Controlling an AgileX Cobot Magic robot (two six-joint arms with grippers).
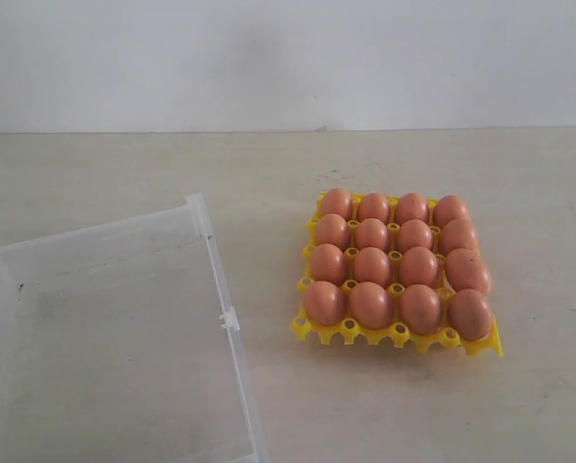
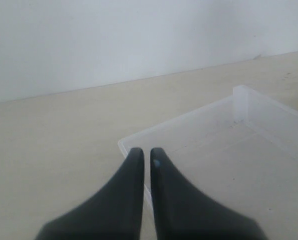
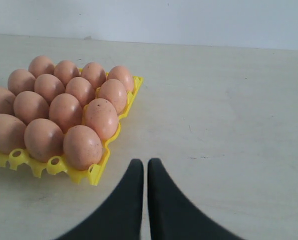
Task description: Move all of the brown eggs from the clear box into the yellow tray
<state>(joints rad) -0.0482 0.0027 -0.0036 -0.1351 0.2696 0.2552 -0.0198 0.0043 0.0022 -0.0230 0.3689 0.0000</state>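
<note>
Sixteen brown eggs [image 1: 394, 260] fill the yellow tray [image 1: 398, 337], which rests on the table [image 1: 461, 415] at three o'clock from the clear box [image 1: 210, 251]. The left gripper [image 2: 146, 155] hangs by the box's rim, the right gripper [image 3: 145, 165] near the tray, both with fingers pressed together, holding nothing.

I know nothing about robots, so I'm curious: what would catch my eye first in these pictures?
The bright yellow tray sits right of centre in the exterior view, with brown eggs filling all sixteen cups. Left of it lies the large clear box, with no egg showing inside. Each wrist view shows black fingers closed on nothing: the left gripper by the box, the right gripper near the tray.
</note>
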